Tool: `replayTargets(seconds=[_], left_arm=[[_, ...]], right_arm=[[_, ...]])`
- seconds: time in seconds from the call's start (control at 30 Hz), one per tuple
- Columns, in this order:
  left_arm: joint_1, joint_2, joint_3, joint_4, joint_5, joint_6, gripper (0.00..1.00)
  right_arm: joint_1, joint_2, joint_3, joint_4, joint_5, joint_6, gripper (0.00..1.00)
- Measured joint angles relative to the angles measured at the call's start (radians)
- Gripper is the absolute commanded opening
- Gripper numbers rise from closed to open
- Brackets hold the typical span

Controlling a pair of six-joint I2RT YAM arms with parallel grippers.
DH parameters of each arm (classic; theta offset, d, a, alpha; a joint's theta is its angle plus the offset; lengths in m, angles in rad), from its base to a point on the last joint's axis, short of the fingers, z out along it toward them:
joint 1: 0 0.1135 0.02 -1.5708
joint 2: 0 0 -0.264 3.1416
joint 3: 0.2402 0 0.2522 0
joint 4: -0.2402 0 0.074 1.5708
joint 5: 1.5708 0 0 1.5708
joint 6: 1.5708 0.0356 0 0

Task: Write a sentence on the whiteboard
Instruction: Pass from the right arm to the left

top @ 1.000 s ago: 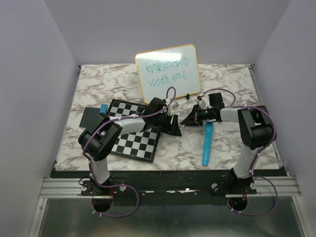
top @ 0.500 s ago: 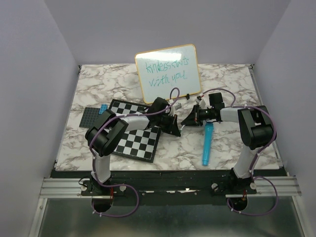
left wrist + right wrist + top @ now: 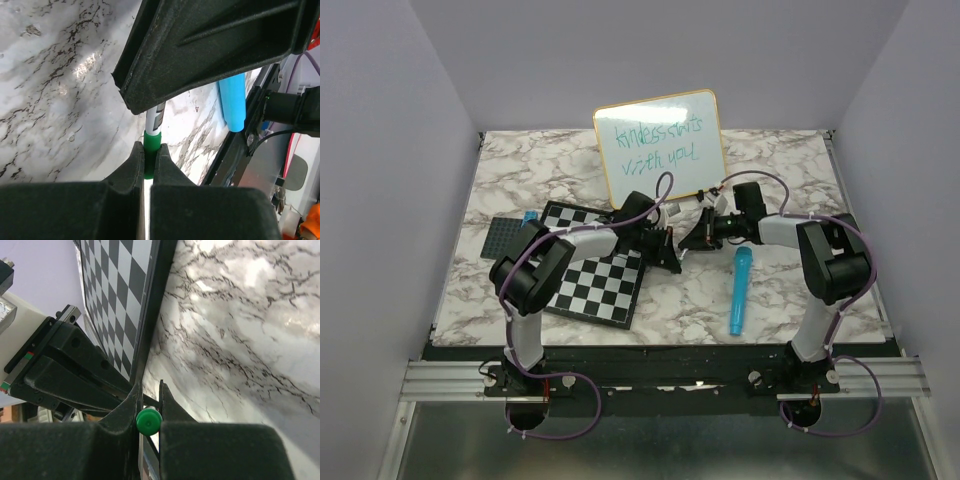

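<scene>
Marbled bench (image 3: 520,170) fills your overhead view. The whiteboard (image 3: 662,148) stands tilted at its far middle, with the sentence (image 3: 652,142) on it in two lines of thin green script. Just in front of the board your left hand (image 3: 667,252) and right hand (image 3: 692,240) meet tip to tip, though you cannot read their grip from up here. A checkered board (image 3: 595,280) lies under the left arm, and a blue tube (image 3: 739,290) lies on the bench nearer you than the right hand. From the left wrist you see the left hand pinched together on the green part of a marker (image 3: 152,141), whose white barrel runs up between the right hand's dark fingers (image 3: 200,55). From the right wrist, the right hand is clamped on the marker's round green end, with the left hand facing it beside the checkered board's edge.
</scene>
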Motion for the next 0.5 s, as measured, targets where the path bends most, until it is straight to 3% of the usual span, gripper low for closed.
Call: replayTargets(seconds=[0.5], left_arm=[[0.024,-0.053,0.008,-0.052,-0.018,-0.024,0.0]], right_arm=[[0.047,-0.017,0.032,0.052,0.025,0.002,0.01]])
